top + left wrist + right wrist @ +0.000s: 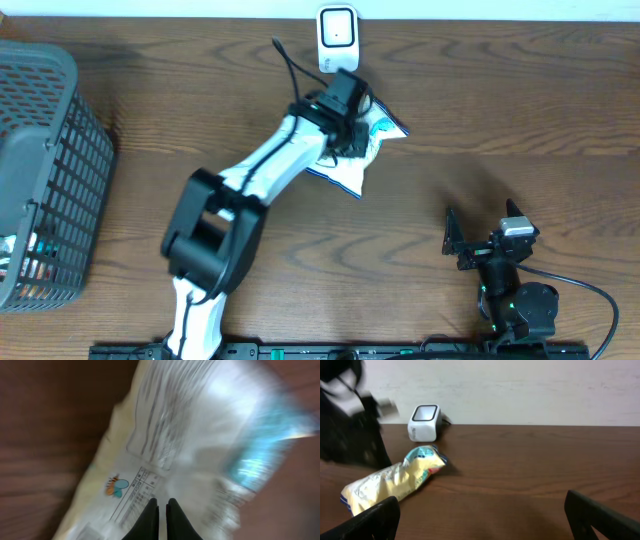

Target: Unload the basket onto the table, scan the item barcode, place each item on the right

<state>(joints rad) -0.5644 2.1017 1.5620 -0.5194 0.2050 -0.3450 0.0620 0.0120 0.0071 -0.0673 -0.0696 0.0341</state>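
Observation:
The item is a pale yellow and white snack bag [347, 176] with a blue end, held tilted above the wooden table just in front of the white barcode scanner [337, 38]. My left gripper [351, 138] holds the bag, its fingers shut. In the left wrist view the shut gripper [162, 503] points at the bag's printed label [150, 440], blurred, with the bag held between the fingers. The right wrist view shows the bag [395, 480] and the scanner [424, 422] from the side. My right gripper [456, 240] stands open and empty [480, 502] at the front right.
A grey mesh basket [50, 150] with some items inside stands at the left edge of the table. The left arm [345, 425] appears blurred at the left of the right wrist view. A wall runs behind the scanner.

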